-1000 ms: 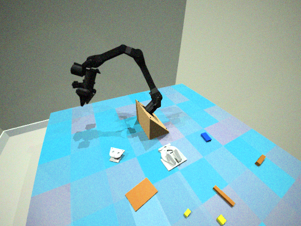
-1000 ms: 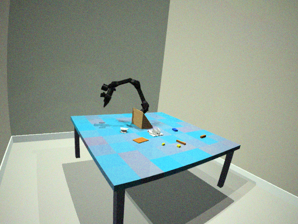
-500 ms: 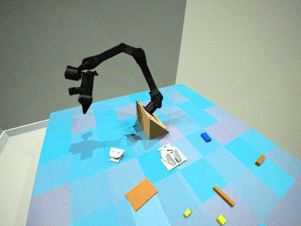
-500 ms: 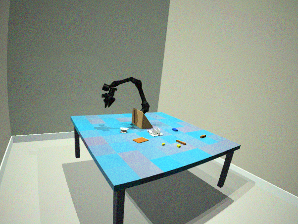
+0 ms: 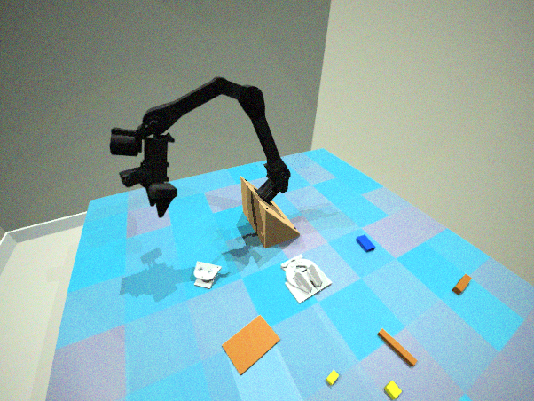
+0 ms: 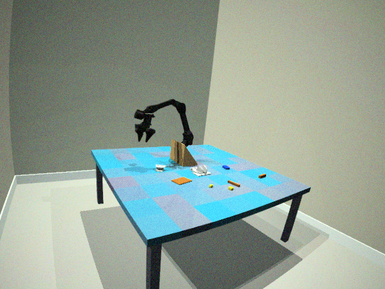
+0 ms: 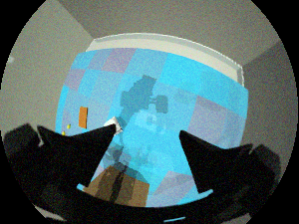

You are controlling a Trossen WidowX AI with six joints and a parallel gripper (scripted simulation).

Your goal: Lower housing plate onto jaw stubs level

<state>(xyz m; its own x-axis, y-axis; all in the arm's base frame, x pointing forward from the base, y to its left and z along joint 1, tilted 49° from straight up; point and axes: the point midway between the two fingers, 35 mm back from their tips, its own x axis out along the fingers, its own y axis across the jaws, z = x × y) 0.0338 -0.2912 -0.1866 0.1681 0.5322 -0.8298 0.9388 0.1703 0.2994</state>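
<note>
The small white housing plate [image 5: 207, 271] [image 6: 160, 167] with two holes stands on the table, apart from the base. It seems to be the white part [image 7: 117, 124] near the left fingertip in the wrist view. The white base [image 5: 325, 282] [image 6: 205, 174] lies to its right in the top and exterior views, with two white jaws side by side on it. The stubs cannot be made out. My gripper [image 5: 158, 208] [image 6: 143, 140] [image 7: 149, 130] is open and empty, pointing down high above the table, left of and behind the housing plate in the top and exterior views.
A wooden wedge [image 5: 280, 231] [image 6: 188, 158] [image 7: 135, 190] stands at the arm's foot, behind the white parts. An orange plate [image 5: 251, 344] [image 6: 181, 181] [image 7: 83, 117] lies in front. A blue block [image 5: 365, 243] [image 6: 226, 167], two orange bars and two yellow blocks lie farther right.
</note>
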